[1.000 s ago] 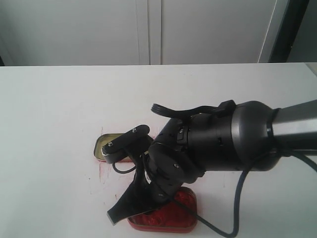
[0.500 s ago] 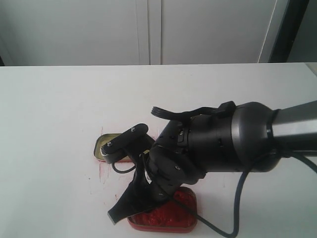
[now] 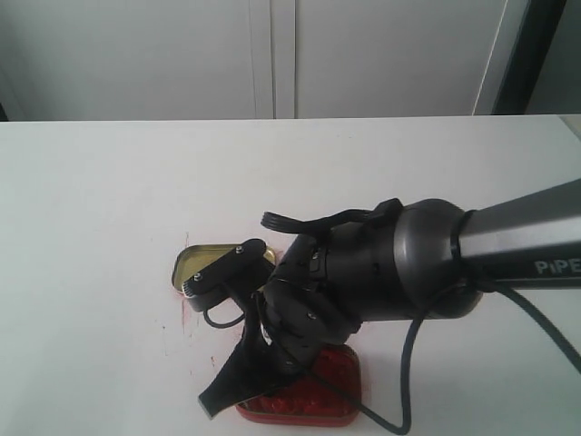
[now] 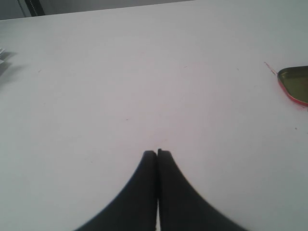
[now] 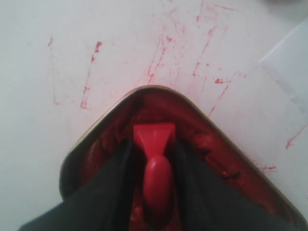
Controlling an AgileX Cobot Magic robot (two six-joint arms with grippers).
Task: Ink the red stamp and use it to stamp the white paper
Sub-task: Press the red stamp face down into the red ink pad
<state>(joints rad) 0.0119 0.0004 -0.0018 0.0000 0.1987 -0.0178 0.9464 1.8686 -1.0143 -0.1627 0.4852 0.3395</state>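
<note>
The red stamp (image 5: 154, 137) is held between the fingers of my right gripper (image 5: 154, 145). Its square base points down into the oval tin of red ink paste (image 5: 216, 159), and its rounded handle points back toward the camera. I cannot tell whether the base touches the paste. In the exterior view my right arm covers the stamp, and only one black finger (image 3: 222, 389) shows beside the ink tin (image 3: 313, 404). A corner of the white paper (image 5: 291, 67) lies just beyond the tin. My left gripper (image 4: 157, 153) is shut and empty over bare table.
The tin's open lid (image 3: 201, 266) lies on the white table (image 3: 91, 227) left of the right arm, and also shows in the left wrist view as the lid (image 4: 296, 84). Red ink smears (image 5: 159, 57) mark the tabletop around the tin.
My right arm has shifted slightly left and lower over the ink tin, uncovering more of the lid. The left gripper has no earlier frame.
</note>
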